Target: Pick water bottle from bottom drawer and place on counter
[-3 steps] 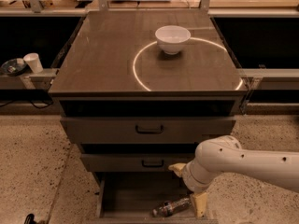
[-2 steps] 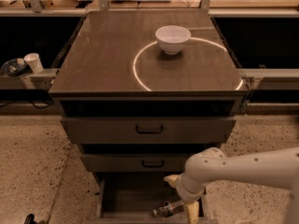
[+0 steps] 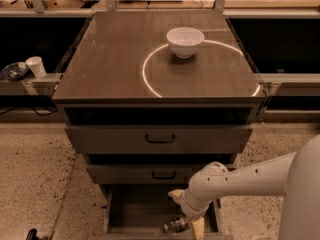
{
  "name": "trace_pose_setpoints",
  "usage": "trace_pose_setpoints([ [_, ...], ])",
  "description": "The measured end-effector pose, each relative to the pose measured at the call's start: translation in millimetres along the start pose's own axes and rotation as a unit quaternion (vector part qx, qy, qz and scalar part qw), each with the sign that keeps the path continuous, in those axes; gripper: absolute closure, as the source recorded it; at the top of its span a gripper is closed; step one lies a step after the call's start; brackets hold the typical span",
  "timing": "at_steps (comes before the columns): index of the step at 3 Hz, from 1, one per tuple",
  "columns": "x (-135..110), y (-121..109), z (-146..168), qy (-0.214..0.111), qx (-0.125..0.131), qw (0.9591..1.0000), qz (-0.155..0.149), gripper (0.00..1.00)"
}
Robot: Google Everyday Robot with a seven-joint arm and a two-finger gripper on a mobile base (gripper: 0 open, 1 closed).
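The water bottle (image 3: 176, 223) lies on its side at the front of the open bottom drawer (image 3: 140, 209), a small clear bottle with a dark band. My gripper (image 3: 185, 212) is down inside that drawer, on a white arm that comes in from the right. It is open. One yellowish finger (image 3: 175, 195) stands behind the bottle and the other finger (image 3: 198, 228) is at its right end. The bottle rests on the drawer floor. The counter (image 3: 115, 59) above is dark brown and glossy with a bright ring reflection.
A white bowl (image 3: 185, 41) stands on the counter inside the ring. Two wider drawers with black handles (image 3: 160, 139) are pushed in above the bottom one. A white cup (image 3: 35, 66) sits on a ledge at the left. Speckled floor lies on both sides.
My arm has swung left and the gripper has sunk further into the bottom drawer, closer around the bottle. The bottle has stayed on the drawer floor.
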State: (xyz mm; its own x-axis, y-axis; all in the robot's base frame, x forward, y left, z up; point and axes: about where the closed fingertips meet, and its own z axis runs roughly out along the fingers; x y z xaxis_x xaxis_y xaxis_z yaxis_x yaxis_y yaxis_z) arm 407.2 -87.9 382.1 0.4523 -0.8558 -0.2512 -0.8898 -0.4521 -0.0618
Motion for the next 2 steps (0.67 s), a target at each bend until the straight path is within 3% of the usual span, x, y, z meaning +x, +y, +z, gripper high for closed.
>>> trace_pose_setpoints([
  [1,11.8,1.2,9.4,-0.016,0.004,0.9998,0.009,0.00],
  [2,48.0,5.8,40.5,-0.054,0.035,0.9974,0.033,0.00],
])
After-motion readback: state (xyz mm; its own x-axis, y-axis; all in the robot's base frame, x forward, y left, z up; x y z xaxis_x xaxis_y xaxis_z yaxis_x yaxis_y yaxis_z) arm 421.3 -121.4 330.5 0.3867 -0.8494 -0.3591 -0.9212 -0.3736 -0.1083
